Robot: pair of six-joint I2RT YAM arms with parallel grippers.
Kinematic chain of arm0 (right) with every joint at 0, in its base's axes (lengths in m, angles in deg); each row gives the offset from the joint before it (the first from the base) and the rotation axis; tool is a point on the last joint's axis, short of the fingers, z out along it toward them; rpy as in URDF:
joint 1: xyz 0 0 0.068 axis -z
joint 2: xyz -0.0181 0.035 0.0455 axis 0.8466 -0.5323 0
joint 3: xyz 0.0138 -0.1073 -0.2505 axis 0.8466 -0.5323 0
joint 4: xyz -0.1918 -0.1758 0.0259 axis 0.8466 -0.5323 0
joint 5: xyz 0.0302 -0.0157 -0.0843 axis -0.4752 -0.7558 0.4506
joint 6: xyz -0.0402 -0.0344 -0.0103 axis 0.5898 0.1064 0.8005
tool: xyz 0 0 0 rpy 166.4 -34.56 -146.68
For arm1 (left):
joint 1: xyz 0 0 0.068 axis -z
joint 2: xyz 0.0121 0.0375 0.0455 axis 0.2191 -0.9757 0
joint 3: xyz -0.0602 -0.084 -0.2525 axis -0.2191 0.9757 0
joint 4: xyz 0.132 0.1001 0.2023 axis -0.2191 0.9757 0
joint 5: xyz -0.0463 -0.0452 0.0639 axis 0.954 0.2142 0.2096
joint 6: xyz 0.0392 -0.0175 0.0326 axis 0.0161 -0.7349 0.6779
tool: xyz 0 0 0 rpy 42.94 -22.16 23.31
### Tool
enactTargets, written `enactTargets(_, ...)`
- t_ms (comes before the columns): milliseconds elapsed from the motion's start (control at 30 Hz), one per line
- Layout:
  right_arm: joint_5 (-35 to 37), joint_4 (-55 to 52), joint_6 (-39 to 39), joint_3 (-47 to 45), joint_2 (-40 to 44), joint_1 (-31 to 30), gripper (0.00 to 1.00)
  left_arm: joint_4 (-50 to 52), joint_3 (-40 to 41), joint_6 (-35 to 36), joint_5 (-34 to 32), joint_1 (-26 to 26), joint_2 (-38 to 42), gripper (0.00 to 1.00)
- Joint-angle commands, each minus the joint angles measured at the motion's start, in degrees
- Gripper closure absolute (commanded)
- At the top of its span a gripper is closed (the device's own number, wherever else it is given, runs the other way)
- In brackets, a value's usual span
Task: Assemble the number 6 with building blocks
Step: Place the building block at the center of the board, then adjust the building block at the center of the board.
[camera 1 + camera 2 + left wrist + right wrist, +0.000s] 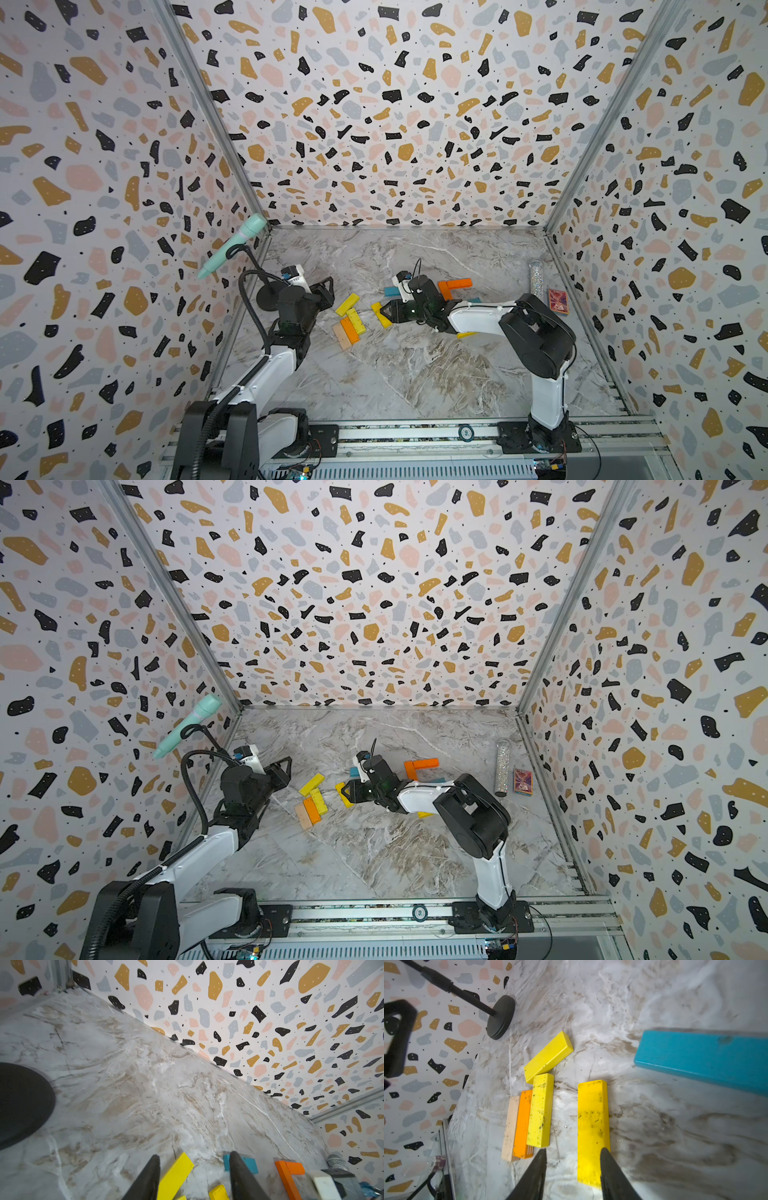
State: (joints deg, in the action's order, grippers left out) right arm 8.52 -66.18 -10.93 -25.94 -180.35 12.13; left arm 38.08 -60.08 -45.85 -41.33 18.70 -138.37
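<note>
Mostly flat, glossy, speckled rectangular planks (540,1109).

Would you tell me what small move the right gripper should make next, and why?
Probably shift the right gripper sideways to centre it on the lone yellow block before closing. Its jaws stand open, but one finger overlaps the block's edge while the other stands well clear, so closing now might clip it.

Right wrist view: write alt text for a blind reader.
The right gripper, jaws apart, reaches over a yellow block on a marble table. A pale block, an orange block and two more yellow blocks lie to one side, a blue block to the other.
</note>
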Motion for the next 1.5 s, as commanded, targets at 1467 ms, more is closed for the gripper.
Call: enactTargets(1467,-4.6,-5.3,9.9,7.2,-8.3,-1.8,0.78,2.6,-10.2,1.5,-4.8,15.6,-27.4,0.93)
